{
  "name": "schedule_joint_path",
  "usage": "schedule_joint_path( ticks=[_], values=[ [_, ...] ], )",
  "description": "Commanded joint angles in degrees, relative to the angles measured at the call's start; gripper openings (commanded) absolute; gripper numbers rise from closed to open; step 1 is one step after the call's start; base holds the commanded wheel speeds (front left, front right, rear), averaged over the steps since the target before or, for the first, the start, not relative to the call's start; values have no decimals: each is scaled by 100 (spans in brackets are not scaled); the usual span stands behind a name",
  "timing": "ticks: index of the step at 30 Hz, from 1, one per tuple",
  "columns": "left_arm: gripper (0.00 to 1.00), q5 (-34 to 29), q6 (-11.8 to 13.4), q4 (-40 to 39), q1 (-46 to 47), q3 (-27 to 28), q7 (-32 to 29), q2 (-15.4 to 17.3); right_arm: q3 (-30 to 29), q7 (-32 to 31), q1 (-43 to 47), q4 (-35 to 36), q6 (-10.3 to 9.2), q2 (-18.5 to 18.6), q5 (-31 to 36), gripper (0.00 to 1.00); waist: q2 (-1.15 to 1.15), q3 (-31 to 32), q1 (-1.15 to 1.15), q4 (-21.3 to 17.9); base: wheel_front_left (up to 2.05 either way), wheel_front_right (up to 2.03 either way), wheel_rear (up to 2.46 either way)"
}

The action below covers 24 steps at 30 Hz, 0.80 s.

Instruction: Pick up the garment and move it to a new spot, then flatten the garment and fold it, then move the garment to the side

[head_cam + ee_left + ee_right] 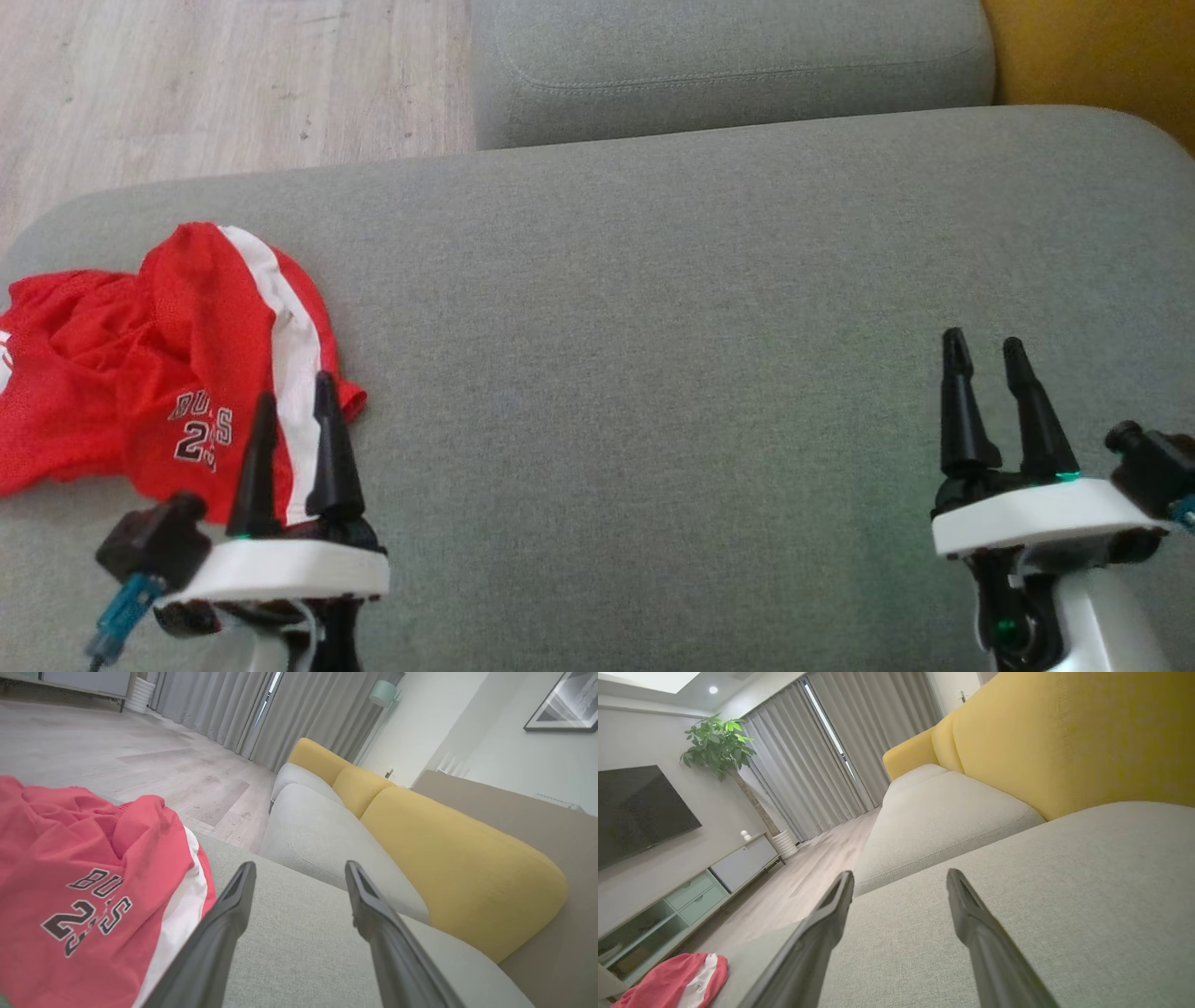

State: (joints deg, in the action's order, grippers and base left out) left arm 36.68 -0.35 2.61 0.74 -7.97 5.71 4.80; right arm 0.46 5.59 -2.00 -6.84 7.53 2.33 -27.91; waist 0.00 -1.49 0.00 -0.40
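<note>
**Jersey awaits pickup.** At the left end of the grey seat cushion (653, 308), the garment (140, 373), a red mesh jersey with a white stripe (289, 336), lies crumpled in a heap, neither flattened nor folded. Your left gripper (295, 386) hangs at the cushion's near-left corner, its two dark fingers spread wide with nothing between them. From the head camera the fingers overlap the heap's right hem. The left wrist camera puts the garment (84, 882) just beside one finger, and whether cloth and finger touch cannot be told. Your right gripper (982, 339) waits at the cushion's near-right corner, well apart from the garment. Its fingers are likewise parted and empty, with bare upholstery beneath them.

By the look of it, you are at the opening step. The pickup is not yet made, and the move, the flattening, the fold and the shift aside all lie ahead.

The next move likely calls for swinging the left gripper toward the cushion's left end until it is over the heap. You would then lower the spread fingers onto a raised ridge of cloth and pinch enough layers to lift the whole piece. Thin mesh may slide out of a shallow pinch, so take a deep bite. The cushion's broad bare middle looks the obvious new spot, probably within reach of both arms for the flattening.
</note>
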Motion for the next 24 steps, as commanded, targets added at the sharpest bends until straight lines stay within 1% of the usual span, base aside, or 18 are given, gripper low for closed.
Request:
schedule_joint_path(
  ticks=[1,12,13,18,24],
  values=[
    [100,-202,56,-252,230,26,77,125,139,95,-174,242,-3,40,208,100,0,1,0,-1,0,0,0],
    [100,-1011,397,-85,287,-561,263,447,179,280,-138,268,-3,43,1096,100,0,0,0,2,0,0,0],
    [100,-1177,475,-87,317,-672,297,502,190,314,-127,274,-3,43,1249,100,0,-2,0,9,0,0,0],
    [100,-1618,724,-66,370,-944,382,667,254,399,-119,339,-3,45,1703,100,0,-8,0,8,0,0,0],
    [100,-2151,1096,-13,451,-1334,485,889,370,500,-125,432,-3,47,2231,100,0,-31,0,-23,0,0,0]
  ],
)
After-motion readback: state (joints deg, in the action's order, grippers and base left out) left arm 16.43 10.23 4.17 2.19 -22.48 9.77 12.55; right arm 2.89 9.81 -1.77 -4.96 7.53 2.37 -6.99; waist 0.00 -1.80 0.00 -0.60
